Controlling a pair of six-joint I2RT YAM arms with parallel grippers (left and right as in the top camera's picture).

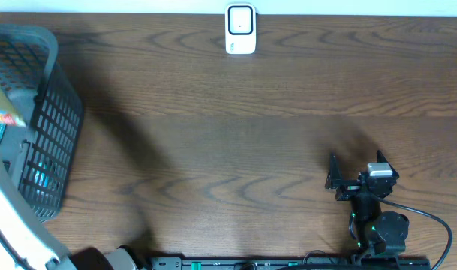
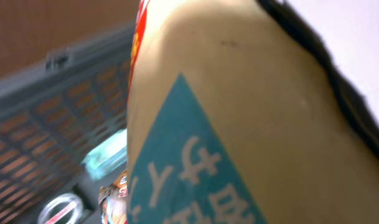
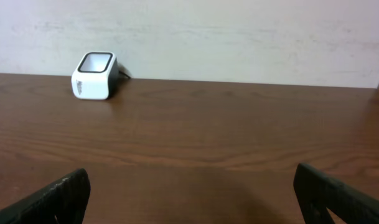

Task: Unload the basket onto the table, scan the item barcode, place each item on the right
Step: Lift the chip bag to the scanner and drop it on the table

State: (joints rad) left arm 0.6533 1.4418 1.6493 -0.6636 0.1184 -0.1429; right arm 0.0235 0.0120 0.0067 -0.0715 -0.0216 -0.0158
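Note:
The item, a tan packet with a teal triangle and white lettering, fills the left wrist view, pressed close against the camera. My left gripper is shut on it, and its fingers are hidden behind the packet. From overhead, only a tan and orange corner of the item shows above the grey basket at the far left edge. The white barcode scanner stands at the table's far edge, also seen in the right wrist view. My right gripper hovers low over bare table at the front right, open and empty.
Inside the basket lie a teal packet, a colourful snack pack and a dark pack with a round white emblem. My white left arm crosses the front left corner. A cable trails from the right gripper.

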